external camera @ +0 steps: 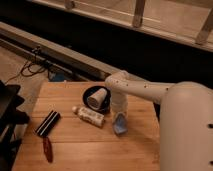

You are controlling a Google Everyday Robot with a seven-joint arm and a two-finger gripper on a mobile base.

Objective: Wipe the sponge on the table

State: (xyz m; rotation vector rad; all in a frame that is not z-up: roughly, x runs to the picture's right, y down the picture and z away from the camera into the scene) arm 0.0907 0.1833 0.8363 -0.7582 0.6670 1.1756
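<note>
The light-blue sponge [120, 125] rests on the wooden table [85, 147], right of centre. My gripper [120, 116] points straight down onto it from the white arm [145, 90], which reaches in from the right. The gripper's lower end covers the sponge's top, and the sponge is held between its fingers.
A white patterned bottle [89, 116] lies on its side just left of the sponge. Behind it sits a black bowl [96, 99] with a white cup in it. A black block [47, 123] and a red-handled tool [47, 149] lie at the left. A black chair stands off the left edge.
</note>
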